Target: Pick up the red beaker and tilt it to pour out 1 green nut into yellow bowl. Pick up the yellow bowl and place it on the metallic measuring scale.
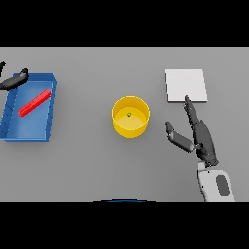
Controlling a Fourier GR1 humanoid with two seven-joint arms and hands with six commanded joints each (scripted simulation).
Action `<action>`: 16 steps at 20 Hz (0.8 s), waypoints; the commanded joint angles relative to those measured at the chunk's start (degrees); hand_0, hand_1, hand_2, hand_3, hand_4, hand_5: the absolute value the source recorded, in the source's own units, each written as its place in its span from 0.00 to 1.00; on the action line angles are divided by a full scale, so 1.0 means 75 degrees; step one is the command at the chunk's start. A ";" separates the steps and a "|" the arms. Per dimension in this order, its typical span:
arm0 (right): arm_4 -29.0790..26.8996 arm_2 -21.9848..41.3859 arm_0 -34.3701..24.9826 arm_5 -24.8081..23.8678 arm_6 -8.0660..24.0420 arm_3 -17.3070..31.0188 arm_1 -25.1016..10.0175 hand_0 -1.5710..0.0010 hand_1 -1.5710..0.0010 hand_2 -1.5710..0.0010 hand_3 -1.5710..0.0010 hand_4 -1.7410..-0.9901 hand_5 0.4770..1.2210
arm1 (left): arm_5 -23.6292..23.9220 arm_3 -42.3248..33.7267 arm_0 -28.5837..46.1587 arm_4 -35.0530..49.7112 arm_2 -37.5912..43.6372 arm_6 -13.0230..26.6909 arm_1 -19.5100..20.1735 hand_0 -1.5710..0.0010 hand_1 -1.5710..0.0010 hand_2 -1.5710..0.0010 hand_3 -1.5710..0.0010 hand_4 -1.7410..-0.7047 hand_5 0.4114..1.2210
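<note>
Right hand open, fingers straight, thumb spread. Left hand at left edge, fingers extended.

Dark grey right hand on a white forearm with a grey oval.

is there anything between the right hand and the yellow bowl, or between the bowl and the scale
Nothing visible. Bare table lies between the right hand and the yellow bowl, and between the bowl and the scale at upper right.
</note>
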 commanded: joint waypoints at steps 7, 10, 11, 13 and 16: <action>0.0814 0.0360 -0.0711 0.0063 0.0733 -0.0016 -0.0420 1.00 1.00 1.00 1.00 0.73 0.25 | 0.0571 -0.0062 0.0051 -0.0025 0.0152 -0.0394 -0.0139 0.99 0.99 0.99 0.99 0.99 0.33; 0.0795 0.0681 -0.1284 0.0896 0.0132 0.0156 -0.0872 0.99 1.00 1.00 1.00 0.72 0.28 | 0.0618 -0.0217 0.0141 0.0066 0.0205 -0.0509 -0.0088 0.99 0.99 0.99 1.00 0.98 0.36; 0.1067 0.0872 -0.1499 0.1074 0.0026 0.0253 -0.1104 1.00 1.00 1.00 1.00 0.68 0.27 | 0.0651 -0.0239 0.0190 0.0079 0.0198 -0.0525 -0.0104 0.99 1.00 1.00 1.00 0.97 0.36; 0.1571 0.1234 -0.1969 0.1391 0.0241 0.0386 -0.1439 1.00 1.00 1.00 1.00 0.64 0.24 | 0.0685 -0.0220 0.0172 0.0055 0.0211 -0.0581 -0.0092 1.00 1.00 1.00 1.00 0.97 0.37; 0.2537 0.1911 -0.2780 0.1662 0.0318 0.0860 -0.1780 1.00 1.00 1.00 1.00 0.68 0.20 | 0.0695 -0.0251 0.0212 0.0111 0.0228 -0.0636 -0.0112 1.00 1.00 1.00 1.00 0.96 0.37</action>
